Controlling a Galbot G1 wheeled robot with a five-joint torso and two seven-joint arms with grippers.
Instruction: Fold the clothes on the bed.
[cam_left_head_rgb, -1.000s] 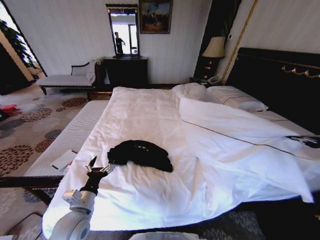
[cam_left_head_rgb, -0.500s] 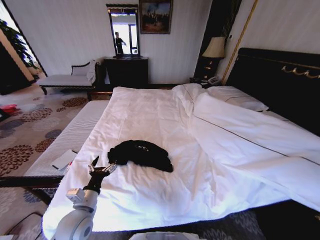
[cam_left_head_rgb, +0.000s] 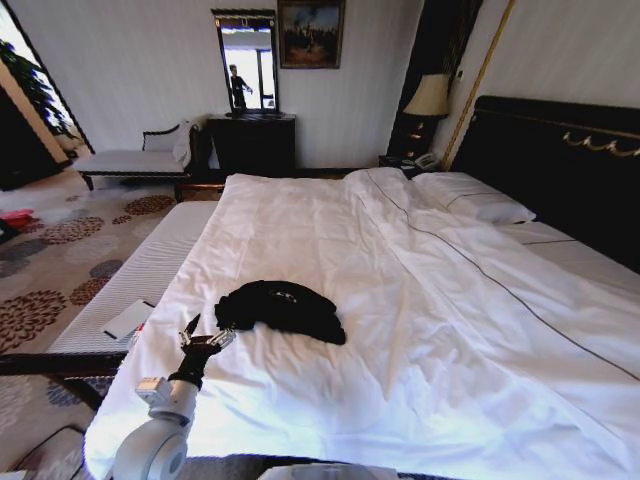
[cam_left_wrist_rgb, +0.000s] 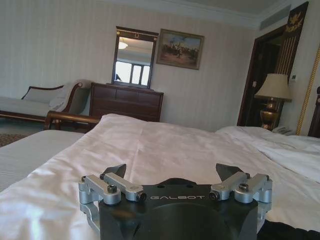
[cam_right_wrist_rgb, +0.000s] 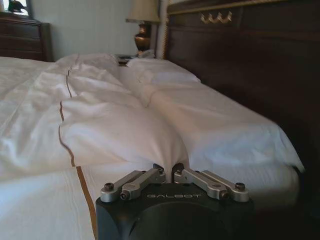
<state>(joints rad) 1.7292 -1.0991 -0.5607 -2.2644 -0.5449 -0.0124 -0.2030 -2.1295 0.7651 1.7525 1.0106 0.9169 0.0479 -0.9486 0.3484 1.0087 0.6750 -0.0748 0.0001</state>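
Nearest to me, my left gripper (cam_left_head_rgb: 203, 334) hovers over the bed's (cam_left_head_rgb: 300, 400) near left corner, its two fingers spread wide apart with nothing between them. The left wrist view confirms this: both dark fingertips (cam_left_wrist_rgb: 116, 171) stand well apart above white duvet.

Just beyond that gripper lies the black T-shirt (cam_left_head_rgb: 281, 309), bunched in a loose heap on the duvet, near the bed's foot edge and closer to its left side. It is crumpled, not spread flat, and I cannot read any lettering on it. The gripper is just beside the heap's near left end, and I cannot tell whether it touches the cloth.

My right gripper (cam_right_wrist_rgb: 167, 169) sits on the bed's right side, by the dark headboard (cam_right_wrist_rgb: 240, 60). Its fingers are drawn together on a pinch of the white duvet (cam_right_wrist_rgb: 115, 130), which bunches up at the tips.

Farther off, the pillows (cam_left_head_rgb: 470, 195) lie at the head of the bed, and a lamp (cam_left_head_rgb: 430, 97) stands beside them.
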